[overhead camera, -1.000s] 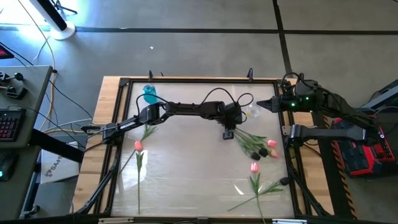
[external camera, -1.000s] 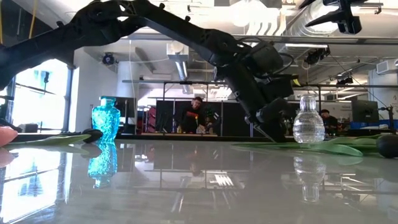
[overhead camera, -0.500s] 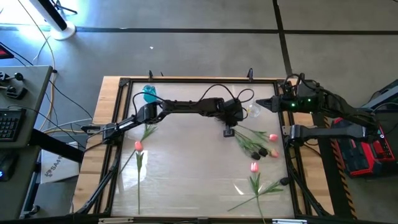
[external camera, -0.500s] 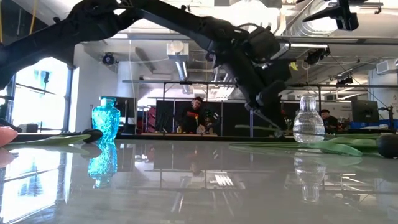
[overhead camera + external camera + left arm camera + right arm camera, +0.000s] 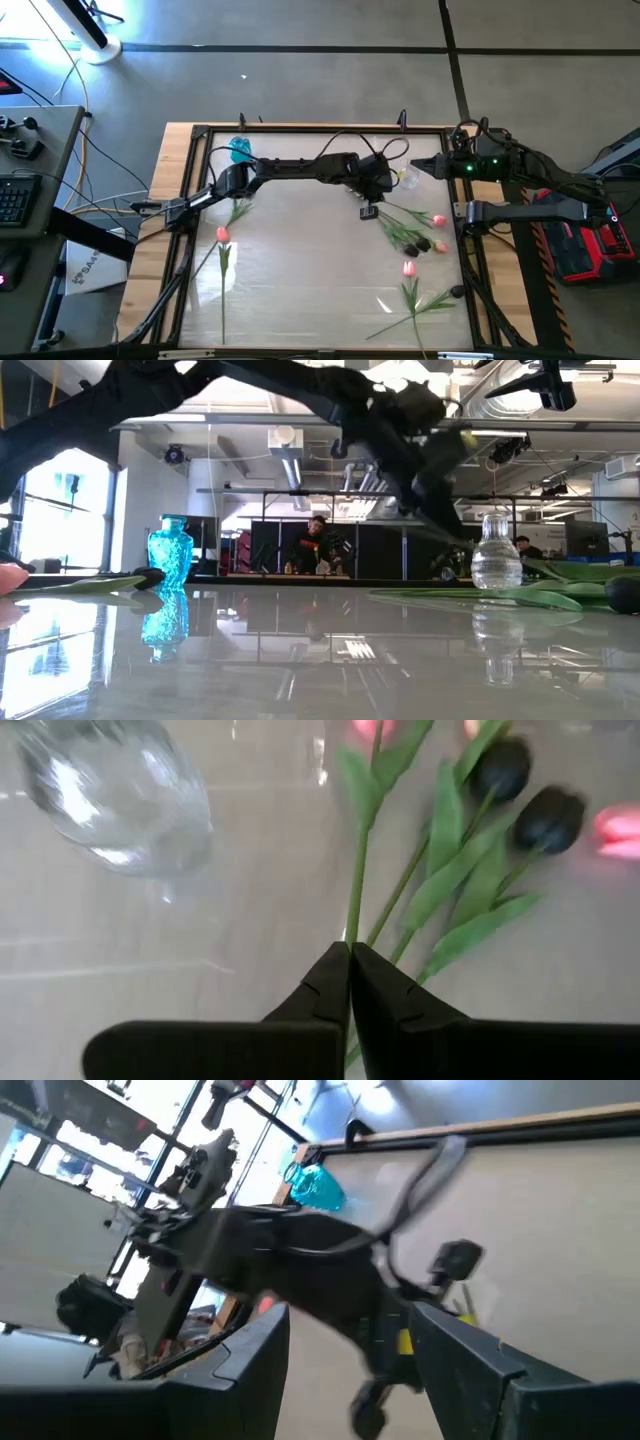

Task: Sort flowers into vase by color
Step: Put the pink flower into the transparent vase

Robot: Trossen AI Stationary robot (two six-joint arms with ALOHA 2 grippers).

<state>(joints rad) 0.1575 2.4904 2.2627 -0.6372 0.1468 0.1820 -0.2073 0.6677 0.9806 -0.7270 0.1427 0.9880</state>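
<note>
Lifting a tulip stem beside the clear vase

Pinching a thin green stem, my left gripper has its fingers pressed together, with the stem running out from between the tips. From above, that gripper sits over the right-centre of the table, just beside the clear glass vase. Fanning out from it lie the clustered flowers: two near-black tulips and pink ones, leaves overlapping. I cannot tell which head belongs to the stem I hold.

Farther off, another pink tulip lies toward the front right, and one more on the left side. The blue vase stands at the back left corner. My right gripper waits at the table's right edge, fingers apart and empty.

I judge these tulips to be very light and floppy: the stem is thin and likely slippery, and the head will swing. Holding near the cut end makes it droop; a grip a bit closer to the leaves should steady it for the vase's narrow neck. Neighbouring leaves may drag along.
</note>
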